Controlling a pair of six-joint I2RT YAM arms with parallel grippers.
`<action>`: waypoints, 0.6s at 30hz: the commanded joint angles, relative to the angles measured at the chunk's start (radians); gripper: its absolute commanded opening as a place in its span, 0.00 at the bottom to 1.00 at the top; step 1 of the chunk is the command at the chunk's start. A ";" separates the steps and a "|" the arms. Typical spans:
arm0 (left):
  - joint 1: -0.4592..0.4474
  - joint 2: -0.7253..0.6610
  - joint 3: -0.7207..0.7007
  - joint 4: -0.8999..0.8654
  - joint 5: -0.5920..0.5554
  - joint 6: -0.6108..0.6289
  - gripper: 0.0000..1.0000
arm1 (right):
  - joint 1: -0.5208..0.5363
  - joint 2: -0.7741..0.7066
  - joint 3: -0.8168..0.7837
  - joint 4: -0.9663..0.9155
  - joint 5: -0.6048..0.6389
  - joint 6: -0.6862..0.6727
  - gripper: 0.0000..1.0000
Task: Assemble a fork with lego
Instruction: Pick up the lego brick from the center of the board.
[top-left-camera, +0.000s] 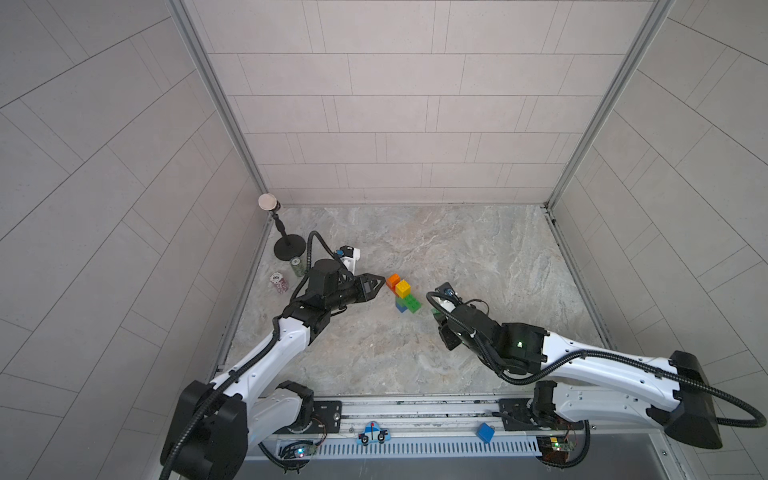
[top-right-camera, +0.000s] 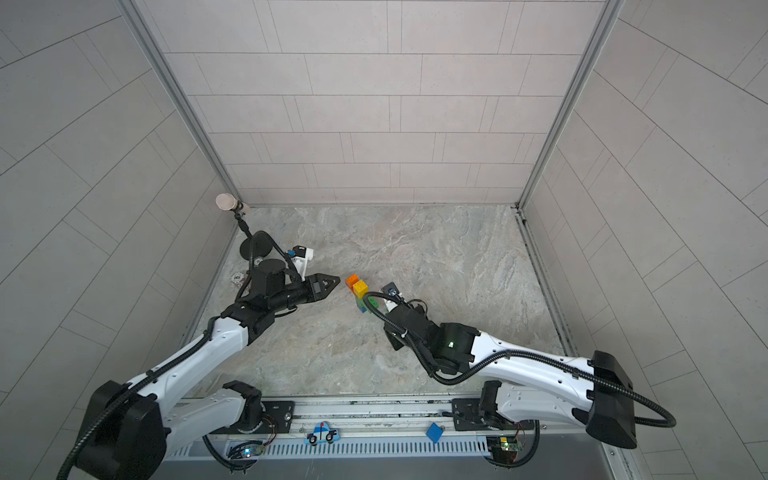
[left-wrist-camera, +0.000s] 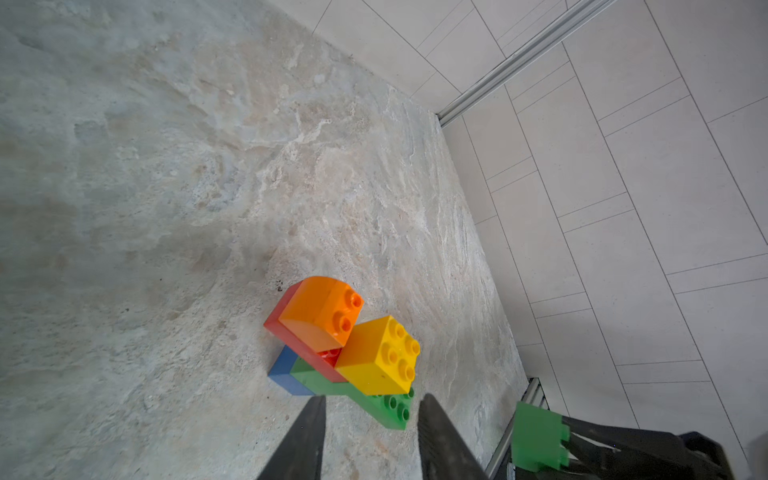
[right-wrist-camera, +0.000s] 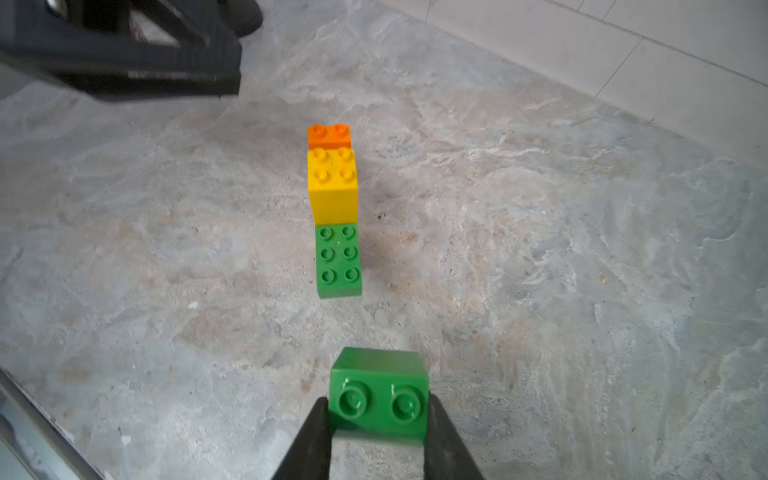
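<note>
Two grippers on the go, and only one is carrying anything. My right gripper (right-wrist-camera: 378, 415) has its jaws closed onto a small green studded plastic brick (right-wrist-camera: 379, 374), one black finger (right-wrist-camera: 307, 449) pressed to each side, the two studs I can see turned back toward my wrist. Whether that brick clears the marbled grey tabletop (right-wrist-camera: 582, 249), I cannot tell. Straight ahead of those jaws, a little way off and not touching, sits the half-built fork (right-wrist-camera: 334, 208): a long green studded brick (right-wrist-camera: 338, 262) end-on nearest my tips, a yellow square brick (right-wrist-camera: 332, 187) stacked higher behind it, an orange curved brick (right-wrist-camera: 329, 137) furthest away.

Now my left gripper (left-wrist-camera: 372, 398): jaws standing partly apart, nothing between them, nothing gripped. Just beyond its tips is the same stack from another side: the long green brick closest, a small blue brick (left-wrist-camera: 286, 374) beside it down at table level, a long red brick (left-wrist-camera: 299, 336) laid across above those two, orange and yellow riding on top. These tips are close to the green brick but clear of it. In both top views the fork stands between my two pairs of jaws, left tips pointing at the orange end, right tips with their brick near the green end.
</note>
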 joint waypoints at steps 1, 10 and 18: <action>-0.006 0.014 0.037 0.035 -0.009 0.025 0.42 | -0.015 0.017 -0.040 0.062 -0.177 -0.121 0.00; 0.000 -0.026 0.018 0.002 -0.084 0.020 0.42 | -0.009 0.223 -0.002 0.258 -0.259 -0.230 0.00; 0.008 -0.062 0.003 -0.029 -0.099 0.026 0.42 | -0.009 0.278 0.006 0.358 -0.263 -0.252 0.00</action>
